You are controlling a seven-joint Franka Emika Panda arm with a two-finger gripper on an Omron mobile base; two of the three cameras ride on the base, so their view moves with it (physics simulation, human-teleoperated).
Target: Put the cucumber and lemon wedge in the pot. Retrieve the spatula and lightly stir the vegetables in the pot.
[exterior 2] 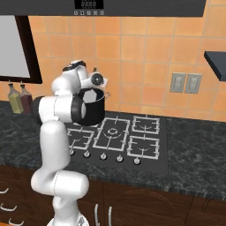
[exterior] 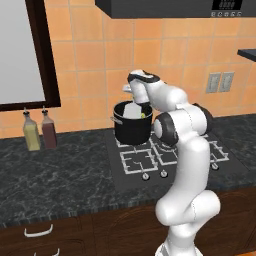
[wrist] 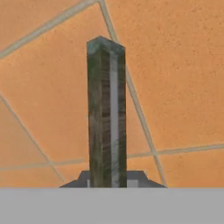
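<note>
1. We're in a kitchen with an orange tiled wall, a dark speckled counter and a black hob set into it.
2. On the hob's rear left burner stands the pot, tall and black, and in the left base view we catch a pale shape and a small yellow bit just inside its rim; we can't say for sure what either is.
3. The white arm bends up and over, and its hand sits right above the pot's mouth in both base views.
4. In the hand view, a long dark greenish bar rises from between the finger tips, upright against the orange tiles.
5. So the gripper looks clamped on that bar at its base, the tips close either side of it. What the bar is, we can't tell from here.
6. Over to the left on the counter, two glass bottles stand side by side by the wall, one yellowish, one reddish-brown, well apart from the pot.
7. Above them hangs a dark-framed window.
8. On the right, we spot two wall outlets on the tiles, and a range hood overhead.
</note>
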